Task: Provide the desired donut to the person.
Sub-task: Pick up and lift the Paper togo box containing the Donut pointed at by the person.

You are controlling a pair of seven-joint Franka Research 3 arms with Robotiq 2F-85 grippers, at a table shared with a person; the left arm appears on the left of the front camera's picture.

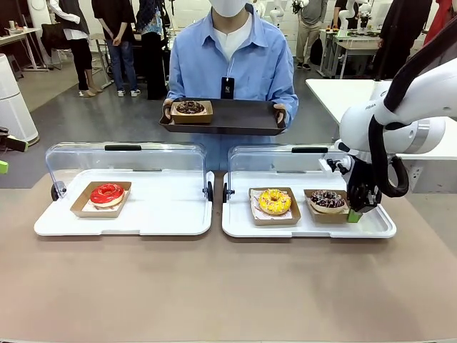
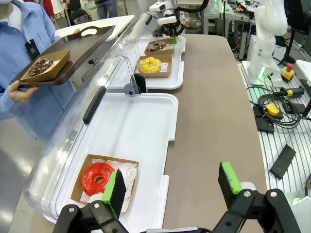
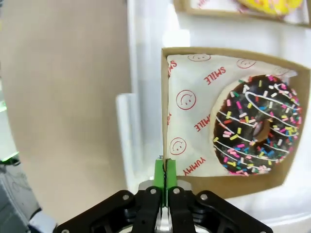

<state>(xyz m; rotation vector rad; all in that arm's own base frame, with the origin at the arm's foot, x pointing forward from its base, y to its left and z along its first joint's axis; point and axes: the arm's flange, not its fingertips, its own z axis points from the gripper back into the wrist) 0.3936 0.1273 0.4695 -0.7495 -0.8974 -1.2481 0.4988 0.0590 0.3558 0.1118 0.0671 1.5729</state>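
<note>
Across the table the person (image 1: 232, 68) holds out a black serving tray (image 1: 243, 118). On the right-hand white tray (image 1: 285, 230) the chocolate sprinkled donut (image 3: 257, 128) sits in its cardboard box (image 3: 233, 191) — the right gripper (image 3: 165, 167) is pinched closed on the box's rim. Grasp made, I judge — next comes a level lift toward the person.

Red print on the white paper liner (image 3: 192, 116) in the cardboard tray (image 3: 233, 188), under the chocolate sprinkle donut (image 3: 255, 128), reads "SMILE" and "YUMMY" among round smiley-face marks (the words run sideways in the right wrist view, and a third is partly covered by the donut). The black badge (image 1: 227, 87) on the person (image 1: 232, 61) carries print too small to read.
</note>
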